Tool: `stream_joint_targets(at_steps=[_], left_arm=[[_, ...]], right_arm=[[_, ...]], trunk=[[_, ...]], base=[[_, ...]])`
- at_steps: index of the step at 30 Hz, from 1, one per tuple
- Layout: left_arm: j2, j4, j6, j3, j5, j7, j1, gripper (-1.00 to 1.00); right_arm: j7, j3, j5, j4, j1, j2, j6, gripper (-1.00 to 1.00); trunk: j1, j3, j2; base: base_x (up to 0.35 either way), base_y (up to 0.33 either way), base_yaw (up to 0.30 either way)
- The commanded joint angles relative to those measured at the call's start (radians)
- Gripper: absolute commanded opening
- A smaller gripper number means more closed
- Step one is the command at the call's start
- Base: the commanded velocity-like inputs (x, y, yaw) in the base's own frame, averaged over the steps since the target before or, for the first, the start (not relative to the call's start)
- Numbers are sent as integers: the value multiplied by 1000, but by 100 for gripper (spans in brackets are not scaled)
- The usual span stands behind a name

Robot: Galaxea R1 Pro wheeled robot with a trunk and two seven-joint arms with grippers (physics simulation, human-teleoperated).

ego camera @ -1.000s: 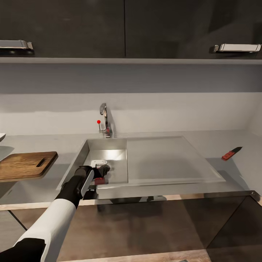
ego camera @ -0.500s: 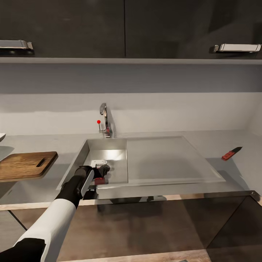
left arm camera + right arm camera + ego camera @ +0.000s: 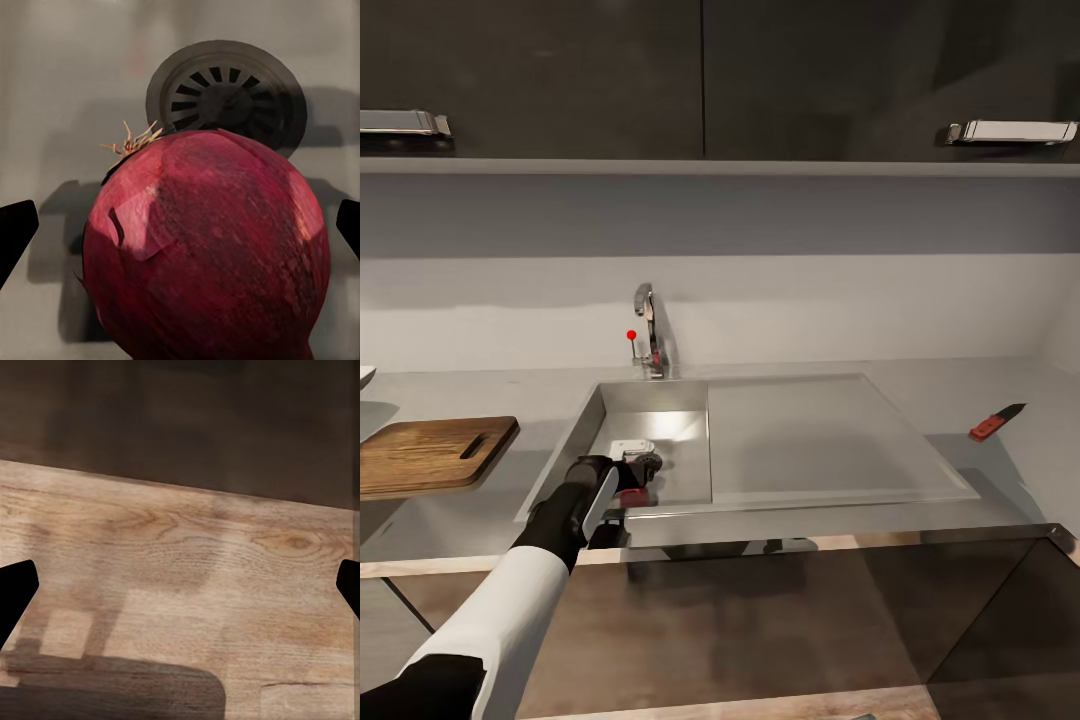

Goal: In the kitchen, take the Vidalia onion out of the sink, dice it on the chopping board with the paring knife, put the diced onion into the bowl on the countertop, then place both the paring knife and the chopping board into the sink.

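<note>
Looking at this, we're basically at step one. The left end effector [image 3: 180, 225] is down in the sink [image 3: 690, 400] basin, fingers spread wide either side of the onion [image 3: 206, 247], not touching it from what I can see, so no grab yet. Funny thing, the onion is deep red with a dry root tuft, sitting right beside the round drain [image 3: 225, 94].

Everything else looks untouched: chopping board [image 3: 430, 452] lies on the table left of the sink, paring knife [image 3: 994, 423] way over on the far right of the table past the drainboard. A sliver of white at the left edge may be the bowl, can't tell.

The right end effector [image 3: 180, 585] hangs open over a wood-grain floor [image 3: 180, 547], holding nothing.

So lifting, dicing, bowling and dumping the tools all remain.
</note>
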Motion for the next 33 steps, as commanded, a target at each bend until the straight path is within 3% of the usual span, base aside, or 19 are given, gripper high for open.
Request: stream_joint_targets(at_steps=[1, 17, 18, 33], left_arm=[[0, -1, 4, -3, 10, 9, -1, 100], [0, -2, 4, -3, 10, 9, -1, 100], [0, -2, 4, -3, 10, 9, -1, -100], [0, -14, 5, -1, 9, 10, -1, -100]], right_arm=[[-4, -8, 11, 1, -1, 0, -3, 100], [-4, -8, 11, 1, -1, 0, -3, 100], [-4, -8, 11, 1, -1, 0, -3, 100], [-4, -8, 11, 1, -1, 0, -3, 100]], trunk=[[0, -1, -1], [0, -1, -1], [0, -1, -1], [0, -1, -1]], base=[[0, 0, 0], [0, 0, 0], [0, 0, 0], [0, 0, 0]])
